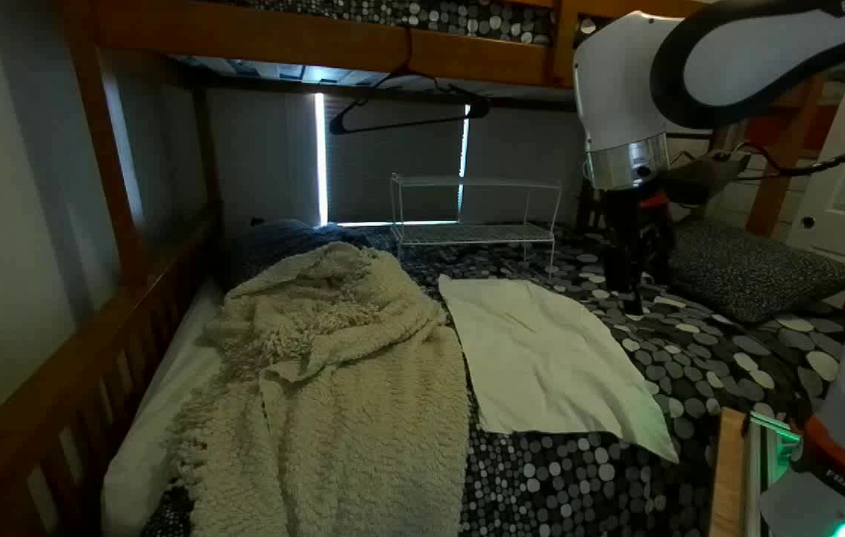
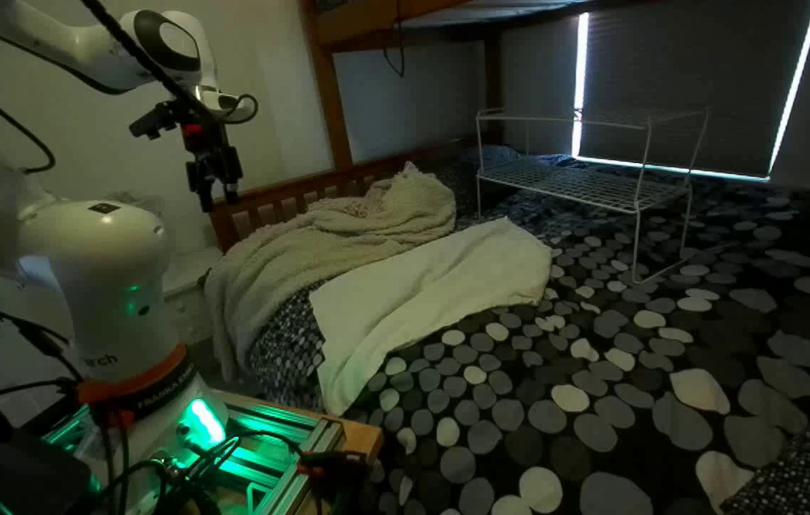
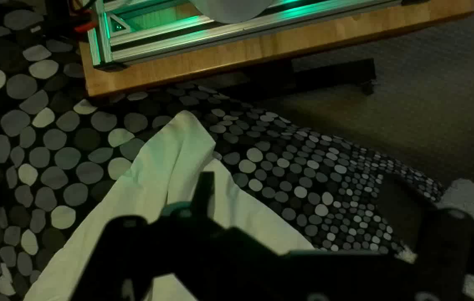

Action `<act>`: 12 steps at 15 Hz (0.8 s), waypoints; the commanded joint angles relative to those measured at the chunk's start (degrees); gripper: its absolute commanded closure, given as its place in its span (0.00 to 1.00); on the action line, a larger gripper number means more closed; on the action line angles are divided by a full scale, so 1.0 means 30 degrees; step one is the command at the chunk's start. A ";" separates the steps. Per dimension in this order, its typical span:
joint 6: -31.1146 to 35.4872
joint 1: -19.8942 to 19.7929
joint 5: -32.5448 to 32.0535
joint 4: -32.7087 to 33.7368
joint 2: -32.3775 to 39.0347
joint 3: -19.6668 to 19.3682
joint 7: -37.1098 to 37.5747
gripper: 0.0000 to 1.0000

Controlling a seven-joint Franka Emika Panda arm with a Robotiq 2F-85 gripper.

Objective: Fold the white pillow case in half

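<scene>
The white pillow case (image 1: 549, 358) lies spread on the pebble-patterned bedcover, unfolded, with some wrinkles and a curved edge on one side. In an exterior view the same pillow case (image 2: 433, 286) runs from near the wire rack toward the robot's base, where one corner droops to a point. That pointed corner of the pillow case (image 3: 178, 154) shows in the wrist view beyond the gripper. My gripper (image 2: 219, 198) hangs in the air above the bed, pointing down, apart from the cloth. Its fingers (image 3: 206, 190) stand wide apart with nothing between them.
A thick cream blanket (image 1: 362, 403) is heaped beside the pillow case. A white wire rack (image 1: 474, 235) stands behind it. A black hanger (image 1: 407, 127) dangles from the upper bunk rail (image 1: 318, 45). The robot's wooden base board (image 3: 220, 62) borders the bed. A dark pillow (image 1: 758, 268) lies nearby.
</scene>
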 commanded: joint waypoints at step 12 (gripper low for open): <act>0.2256 0.0671 -0.2877 -0.1945 0.0597 0.1200 0.0782 0.00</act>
